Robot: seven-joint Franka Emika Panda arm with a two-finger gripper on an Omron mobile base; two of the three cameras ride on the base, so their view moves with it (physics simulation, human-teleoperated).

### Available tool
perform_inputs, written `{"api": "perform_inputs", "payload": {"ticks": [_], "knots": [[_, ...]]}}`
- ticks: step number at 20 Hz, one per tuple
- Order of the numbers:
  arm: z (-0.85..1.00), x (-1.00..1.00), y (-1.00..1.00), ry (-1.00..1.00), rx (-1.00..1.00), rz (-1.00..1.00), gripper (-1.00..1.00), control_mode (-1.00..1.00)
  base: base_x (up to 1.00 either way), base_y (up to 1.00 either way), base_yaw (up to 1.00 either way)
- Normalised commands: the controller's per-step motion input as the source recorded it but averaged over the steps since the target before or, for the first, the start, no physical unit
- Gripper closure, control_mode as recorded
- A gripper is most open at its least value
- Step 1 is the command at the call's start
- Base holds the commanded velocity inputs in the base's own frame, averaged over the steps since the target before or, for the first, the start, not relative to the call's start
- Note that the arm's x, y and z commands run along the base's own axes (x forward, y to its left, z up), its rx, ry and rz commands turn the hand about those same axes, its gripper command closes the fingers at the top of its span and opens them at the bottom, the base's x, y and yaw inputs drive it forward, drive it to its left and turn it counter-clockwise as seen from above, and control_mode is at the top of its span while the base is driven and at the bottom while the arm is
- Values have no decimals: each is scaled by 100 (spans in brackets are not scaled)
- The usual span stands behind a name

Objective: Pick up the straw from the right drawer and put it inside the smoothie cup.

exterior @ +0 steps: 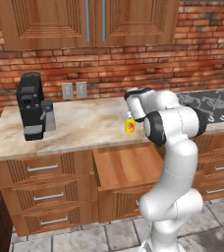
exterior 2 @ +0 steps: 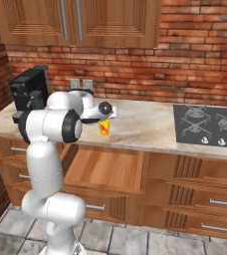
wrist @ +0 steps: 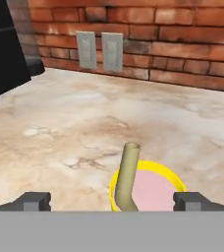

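In the left base view, the white arm rises from the lower right and bends toward the middle of the frame, its hand over the smoothie cup (exterior: 129, 125), which stands on the marble counter (exterior: 79, 128) just left of the arm's elbow. The right drawer (exterior: 126, 170) is pulled open below the counter at centre, its plank floor showing. A black coffee machine (exterior: 31, 106) stands at the left of the counter, and a dark cooktop (exterior: 214, 103) lies at the upper right.

In the right base view, the arm climbs from the lower left, and the hand hangs just above the smoothie cup (exterior 2: 104, 127) near the middle of the frame. The right drawer (exterior 2: 105, 169) stands open beneath it. The coffee machine (exterior 2: 28, 89) sits at the upper left, the cooktop (exterior 2: 207, 124) at the right.

In the hand view, the gripper (wrist: 112, 202) has its tips spread wide at the bottom edge, holding nothing. Between them, lower centre, the straw (wrist: 127, 174) stands tilted inside the smoothie cup (wrist: 170, 178), on its pink filling. Two wall outlets (wrist: 99, 50) sit on the brick wall at the upper left.
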Motion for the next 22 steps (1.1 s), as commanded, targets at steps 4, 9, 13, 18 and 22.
{"api": "perform_inputs", "payload": {"ticks": [4,9,13,18,22], "knots": [[23,-4,-32,12,0,-26,-100,-100,0,0,0],[13,-61,-23,9,0,-21,-100,-100,0,0,0],[17,-93,-8,8,0,-15,-100,-100,0,0,0],[62,-92,-3,10,0,-10,-100,-100,0,0,0],[90,-86,-7,16,0,-10,-100,-100,0,0,0]]}}
